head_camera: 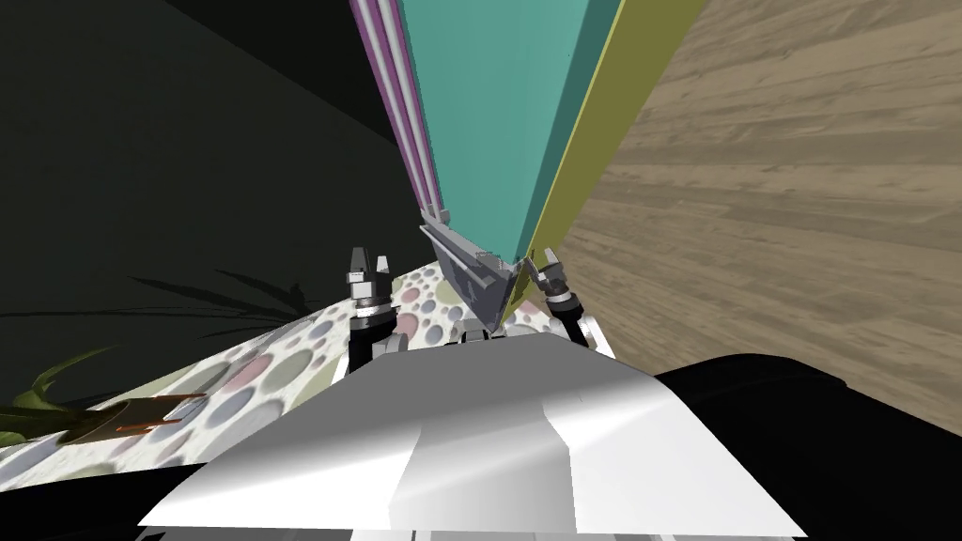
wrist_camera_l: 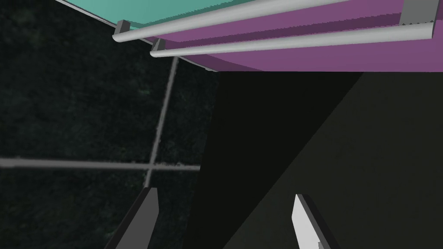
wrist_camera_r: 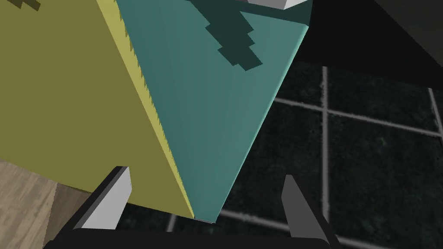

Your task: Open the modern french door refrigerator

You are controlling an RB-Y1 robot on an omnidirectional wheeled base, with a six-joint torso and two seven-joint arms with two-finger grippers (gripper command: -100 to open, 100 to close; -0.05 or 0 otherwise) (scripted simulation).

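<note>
The refrigerator rises in front of me in the head view, with a teal door (head_camera: pixel 498 122), a purple door (head_camera: pixel 399 122) on its left and an olive side panel (head_camera: pixel 611 122). Two grey bar handles (wrist_camera_l: pixel 259 17) run side by side where the teal door (wrist_camera_l: pixel 173 8) and the purple door (wrist_camera_l: pixel 303 52) meet. My left gripper (head_camera: pixel 369 268) (wrist_camera_l: pixel 225 203) is open, well short of the handles and touching nothing. My right gripper (head_camera: pixel 543 263) (wrist_camera_r: pixel 205 194) is open at the corner where the teal door (wrist_camera_r: pixel 207 108) meets the olive panel (wrist_camera_r: pixel 65 86).
A grey drawer-like part (head_camera: pixel 470 272) juts from the refrigerator just ahead of my chest. A spotted rug (head_camera: pixel 282 366) and a potted plant (head_camera: pixel 85 418) lie to my left. A wood-grained surface (head_camera: pixel 799 188) lies to my right, a dark wall (head_camera: pixel 188 169) to my left.
</note>
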